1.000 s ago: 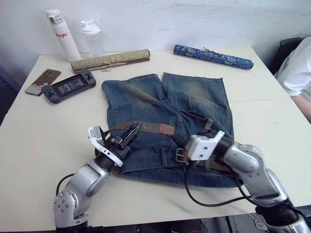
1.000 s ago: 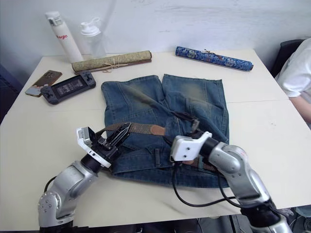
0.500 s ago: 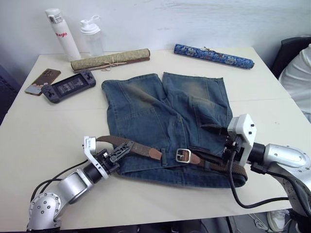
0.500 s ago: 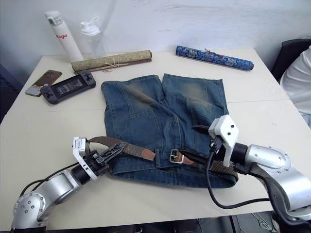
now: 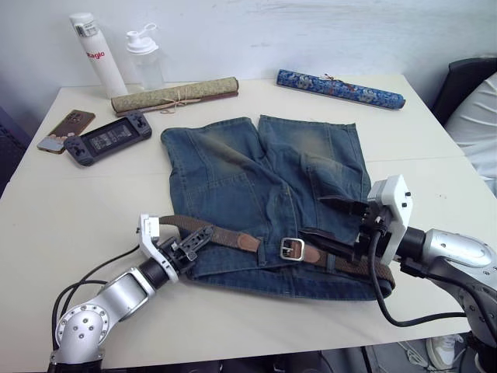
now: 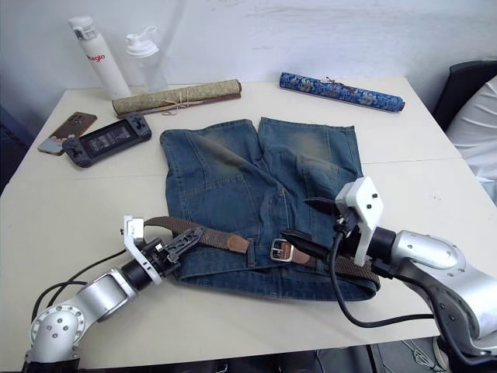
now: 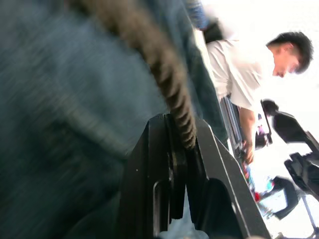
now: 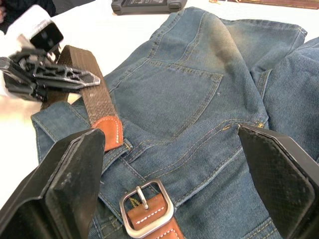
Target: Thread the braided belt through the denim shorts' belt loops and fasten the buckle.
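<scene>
Your left gripper (image 5: 200,235) pinches the olive-brown braided belt (image 5: 220,234) at the faded denim shorts (image 5: 264,186) waistband, its silver buckle (image 5: 292,249) at 6 o'clock; your right gripper (image 5: 330,226) gapes open; the white bottle (image 5: 96,54) reads "Kagio".

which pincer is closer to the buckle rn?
Right. The right pincer is open, its lower finger reaching almost to the buckle. The left pincer is shut on the braided belt, farther off along the strap near the shorts' left edge.
</scene>
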`<state>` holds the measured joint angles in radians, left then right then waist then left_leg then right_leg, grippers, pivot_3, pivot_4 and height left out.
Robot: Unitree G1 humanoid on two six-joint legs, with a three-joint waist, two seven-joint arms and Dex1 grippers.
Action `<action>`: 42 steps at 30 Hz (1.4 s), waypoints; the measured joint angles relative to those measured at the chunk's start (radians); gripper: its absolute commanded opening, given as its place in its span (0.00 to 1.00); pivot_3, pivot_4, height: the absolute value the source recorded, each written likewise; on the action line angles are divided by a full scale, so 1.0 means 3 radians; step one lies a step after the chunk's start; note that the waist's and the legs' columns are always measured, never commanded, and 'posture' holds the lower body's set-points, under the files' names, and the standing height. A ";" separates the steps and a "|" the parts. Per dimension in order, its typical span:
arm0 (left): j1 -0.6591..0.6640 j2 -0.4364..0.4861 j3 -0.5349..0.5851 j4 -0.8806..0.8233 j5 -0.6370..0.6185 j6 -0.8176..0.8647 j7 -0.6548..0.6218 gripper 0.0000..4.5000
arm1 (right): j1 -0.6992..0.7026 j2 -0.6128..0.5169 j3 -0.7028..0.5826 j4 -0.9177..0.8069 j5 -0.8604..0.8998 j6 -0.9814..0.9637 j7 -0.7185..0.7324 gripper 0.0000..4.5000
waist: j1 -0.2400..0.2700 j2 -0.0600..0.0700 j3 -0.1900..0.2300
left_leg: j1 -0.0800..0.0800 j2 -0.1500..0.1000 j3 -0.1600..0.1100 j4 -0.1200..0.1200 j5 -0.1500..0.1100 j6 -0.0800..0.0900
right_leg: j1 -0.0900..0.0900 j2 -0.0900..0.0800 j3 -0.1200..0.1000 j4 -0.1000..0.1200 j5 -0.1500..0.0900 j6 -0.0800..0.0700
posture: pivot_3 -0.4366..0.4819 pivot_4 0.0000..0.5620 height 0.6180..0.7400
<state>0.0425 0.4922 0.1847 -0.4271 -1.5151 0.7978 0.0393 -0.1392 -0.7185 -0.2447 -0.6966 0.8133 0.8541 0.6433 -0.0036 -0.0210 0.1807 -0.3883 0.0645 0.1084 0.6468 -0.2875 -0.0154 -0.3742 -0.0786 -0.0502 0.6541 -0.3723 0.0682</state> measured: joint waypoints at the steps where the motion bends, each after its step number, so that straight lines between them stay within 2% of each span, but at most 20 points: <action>1: -0.0007 0.0050 0.0009 -0.0079 0.0019 0.0001 -0.0047 0.00 | 0.0003 0.0000 0.0001 -0.0009 0.0001 0.0000 -0.0017 1.00 | -0.0003 0.0000 0.0000 | 0.0000 0.0000 0.0001 -0.0001 0.0000 0.0000 | 0.0000 0.0000 0.0000 -0.0001 0.0000 0.0000 | 0.48 0.27 0.97; 6: -0.0005 0.0217 0.0039 -0.0405 0.0010 0.0004 -0.0203 0.00 | 0.0028 0.0010 0.0034 -0.0015 0.0003 -0.0003 -0.0109 1.00 | -0.0003 0.0000 0.0000 | 0.0000 0.0000 0.0001 -0.0002 0.0001 -0.0001 | -0.0001 0.0000 0.0000 -0.0001 0.0000 0.0000 | 0.48 0.27 0.97; 21: 0.0432 0.0326 0.0218 -0.0518 0.0258 -0.0099 -0.0361 0.00 | 0.0028 0.0073 0.0146 -0.0015 0.0036 -0.0005 -0.0245 1.00 | -0.0003 0.0001 0.0001 | -0.0002 0.0001 0.0001 -0.0004 -0.0001 0.0001 | -0.0002 -0.0001 0.0001 -0.0004 0.0000 0.0000 | 0.48 0.27 0.97; 26: 0.0411 0.0235 0.0134 -0.0517 0.0422 -0.0136 -0.0362 0.00 | 0.0022 0.0077 0.0152 -0.0015 0.0072 -0.0005 -0.0294 1.00 | -0.0002 0.0001 0.0001 | -0.0002 0.0001 0.0001 -0.0005 -0.0003 0.0004 | -0.0002 -0.0002 0.0000 -0.0005 0.0000 0.0000 | 0.48 0.27 0.97; 32: 0.0131 -0.0054 -0.0183 -0.0521 0.0679 -0.0144 -0.0106 0.00 | 0.0047 0.0094 0.0145 -0.0095 0.0191 0.0009 -0.0447 1.00 | 0.0003 -0.0001 0.0003 | -0.0003 0.0000 0.0000 -0.0005 -0.0003 0.0005 | -0.0002 -0.0001 0.0000 -0.0005 0.0001 0.0001 | 0.48 0.27 0.97; 42: 0.0023 -0.0134 -0.0297 -0.0521 0.0785 -0.0082 0.0056 0.00 | 0.0105 0.0071 0.0111 -0.0168 0.0408 0.0056 -0.0656 1.00 | 0.0000 -0.0003 0.0004 | -0.0004 0.0000 0.0000 -0.0005 -0.0003 0.0004 | -0.0003 0.0000 0.0000 -0.0005 0.0001 0.0003 | 0.48 0.27 0.97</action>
<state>0.0494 0.4520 0.0956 -0.5835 -1.2797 0.7731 0.0562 -0.1076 -0.6971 -0.2113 -0.7470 0.9356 0.8710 0.4466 -0.0036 -0.0218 0.1819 -0.3893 0.0646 0.1084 0.6454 -0.2884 -0.0142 -0.3751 -0.0787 -0.0501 0.6527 -0.3719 0.0690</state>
